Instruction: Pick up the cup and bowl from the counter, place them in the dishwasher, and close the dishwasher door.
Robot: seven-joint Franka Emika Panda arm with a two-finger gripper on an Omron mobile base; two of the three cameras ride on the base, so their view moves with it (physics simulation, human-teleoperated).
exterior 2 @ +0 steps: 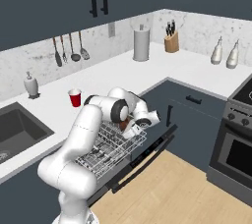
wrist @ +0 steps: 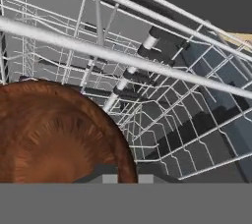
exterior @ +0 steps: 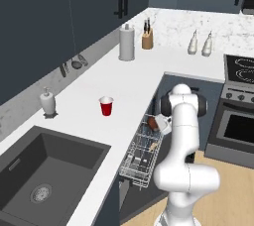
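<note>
From the left base view, the white arm bends down over the pulled-out wire rack [exterior: 141,153] of the dishwasher [exterior: 149,170], its end effector [exterior: 158,123] at the rack's far end with the brown bowl [exterior: 153,123] at its tip. The red cup [exterior: 106,106] stands upright on the white surface [exterior: 99,86], between the soap dispenser [exterior: 47,102] and the surface's edge above the rack. A dark sink [exterior: 44,175] is set in the surface at lower left; a paper towel roll [exterior: 127,43] and a knife block [exterior: 147,37] stand near the far corner.

From the right base view, the arm curls low across the rack [exterior 2: 110,149], and the end effector [exterior 2: 133,126] holds the bowl [exterior 2: 124,122] just above the wires at the rack's far side. The dishwasher door [exterior 2: 145,156] hangs open below the rack, tilted down toward the wooden floor [exterior 2: 167,188]. The cup [exterior 2: 75,98] stands on the surface [exterior 2: 108,78], well apart from the hand. The oven [exterior 2: 236,154] stands at right.

From the hand view, the bowl [wrist: 54,134] sits against the lower left, its brown inside facing the camera, with the silver rack wires [wrist: 162,95] crossing behind it. The end effector grips the bowl at its rim; the fingertips themselves are visible at the bottom centre.
</note>
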